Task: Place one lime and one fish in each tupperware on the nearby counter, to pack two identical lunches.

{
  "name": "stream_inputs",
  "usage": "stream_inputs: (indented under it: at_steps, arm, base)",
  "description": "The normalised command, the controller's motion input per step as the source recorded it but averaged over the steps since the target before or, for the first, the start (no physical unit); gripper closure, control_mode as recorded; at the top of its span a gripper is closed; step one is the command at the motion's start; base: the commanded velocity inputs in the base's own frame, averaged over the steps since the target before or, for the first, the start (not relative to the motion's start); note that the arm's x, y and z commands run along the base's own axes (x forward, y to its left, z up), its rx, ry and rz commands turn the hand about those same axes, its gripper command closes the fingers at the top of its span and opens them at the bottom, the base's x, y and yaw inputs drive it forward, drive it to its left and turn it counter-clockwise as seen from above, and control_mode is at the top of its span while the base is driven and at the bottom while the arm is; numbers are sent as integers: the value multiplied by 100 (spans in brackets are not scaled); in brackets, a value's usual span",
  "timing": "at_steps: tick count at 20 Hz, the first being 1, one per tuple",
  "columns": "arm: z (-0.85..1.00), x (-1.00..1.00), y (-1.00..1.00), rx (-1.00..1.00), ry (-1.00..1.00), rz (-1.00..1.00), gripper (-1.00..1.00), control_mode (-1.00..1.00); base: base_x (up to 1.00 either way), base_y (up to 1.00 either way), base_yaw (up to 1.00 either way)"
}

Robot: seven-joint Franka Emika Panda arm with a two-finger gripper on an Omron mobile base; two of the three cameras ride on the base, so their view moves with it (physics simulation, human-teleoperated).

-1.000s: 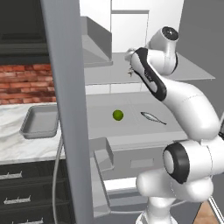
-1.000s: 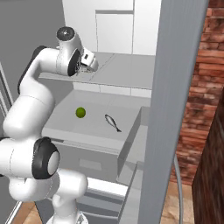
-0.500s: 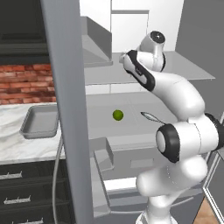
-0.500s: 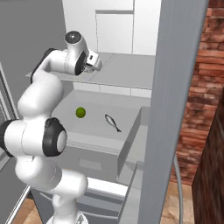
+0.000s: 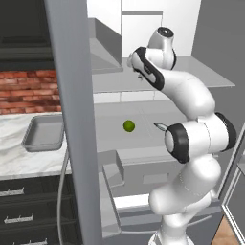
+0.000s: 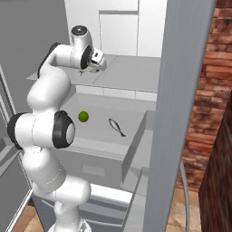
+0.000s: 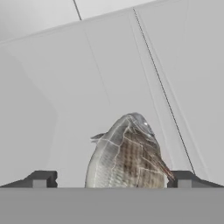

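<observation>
Since the earlier frames the arm has swung further in toward the upper fridge shelf, its elbow rising away from the base, while the lime, the lower fish and the tray have stayed put. Far off to the claw's left and lower down, one grey tupperware sits on the marble bench beyond the open fridge door. Below the claw and a little to its left, the lime rests on the lower fridge shelf, well apart from the fingers. The claw itself hangs over the upper shelf with its jaws spread wide, holding nothing; in the hand view a silvery fish lies directly ahead, between the two dark fingertips, though whether they touch it cannot be told. Seen from the right base camera the claw is just above that shelf's surface. Below and to the claw's right, a second fish lies on the lower shelf, near the lime but apart from it.
</observation>
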Motion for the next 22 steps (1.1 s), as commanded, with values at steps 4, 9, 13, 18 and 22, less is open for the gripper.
stream_inputs:
  at_steps: [4, 9, 13, 18, 22]
  arm:
    - [0, 0, 0, 0, 0, 0, -100, -100]
    - [-9, 2, 0, -1, 0, 0, -100, -100]
    - [-41, 9, 0, -3, 5, 0, 100, -100]
    - [-19, 9, 0, -6, 1, 0, 100, -100]
    - [9, -54, 1, -3, -15, 0, 100, -100]
  base:
    - [0, 0, 0]
    - [0, 0, 0]
    - [0, 0, 0]
    - [0, 0, 0]
    - [0, 0, 0]
